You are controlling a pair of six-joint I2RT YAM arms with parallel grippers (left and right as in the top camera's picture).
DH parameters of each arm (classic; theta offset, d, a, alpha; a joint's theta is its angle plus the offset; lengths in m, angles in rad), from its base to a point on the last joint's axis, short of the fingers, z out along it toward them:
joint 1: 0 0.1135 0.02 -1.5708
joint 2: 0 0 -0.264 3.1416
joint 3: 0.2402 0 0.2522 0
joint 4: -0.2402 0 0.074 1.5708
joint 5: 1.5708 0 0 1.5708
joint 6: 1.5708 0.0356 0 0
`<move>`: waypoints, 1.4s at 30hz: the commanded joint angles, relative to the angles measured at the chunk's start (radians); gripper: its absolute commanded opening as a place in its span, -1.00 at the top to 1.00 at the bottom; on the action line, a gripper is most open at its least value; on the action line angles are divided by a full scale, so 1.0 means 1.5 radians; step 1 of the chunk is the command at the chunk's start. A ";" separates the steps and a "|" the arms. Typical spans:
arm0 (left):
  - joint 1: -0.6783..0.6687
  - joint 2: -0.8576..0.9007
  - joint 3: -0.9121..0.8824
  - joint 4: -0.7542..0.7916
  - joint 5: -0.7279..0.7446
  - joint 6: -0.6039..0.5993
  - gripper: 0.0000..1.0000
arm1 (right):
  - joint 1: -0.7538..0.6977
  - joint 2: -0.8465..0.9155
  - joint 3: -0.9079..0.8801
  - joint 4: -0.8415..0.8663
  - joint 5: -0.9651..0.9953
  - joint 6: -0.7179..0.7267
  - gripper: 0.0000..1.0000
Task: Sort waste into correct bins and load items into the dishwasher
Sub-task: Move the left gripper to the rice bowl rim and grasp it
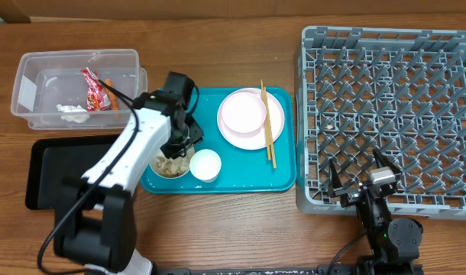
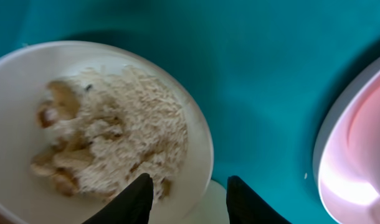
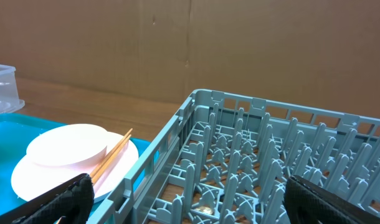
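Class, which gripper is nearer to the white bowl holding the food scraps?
Left. The left gripper is at the bowl, jaws either side of its rim; the right gripper sits far off, by the near corner of the dish rack.

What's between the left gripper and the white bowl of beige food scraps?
Nothing visible. The left gripper straddles the rim of the round white bowl holding beige crumbly food scraps, one finger inside, one outside. An empty small white bowl stands close beside it on the teal plastic tray, not between.
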 commanded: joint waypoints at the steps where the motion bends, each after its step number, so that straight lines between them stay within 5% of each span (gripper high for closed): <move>1: -0.009 0.041 -0.006 0.027 0.004 -0.020 0.25 | -0.002 -0.005 -0.007 0.004 0.004 0.001 -1.00; 21: -0.008 0.082 0.004 0.059 -0.008 -0.010 0.92 | -0.002 -0.005 -0.007 0.004 0.004 0.001 -1.00; 42: -0.008 0.082 0.127 -0.032 -0.005 0.057 0.92 | -0.002 -0.005 -0.007 0.004 0.004 0.001 -1.00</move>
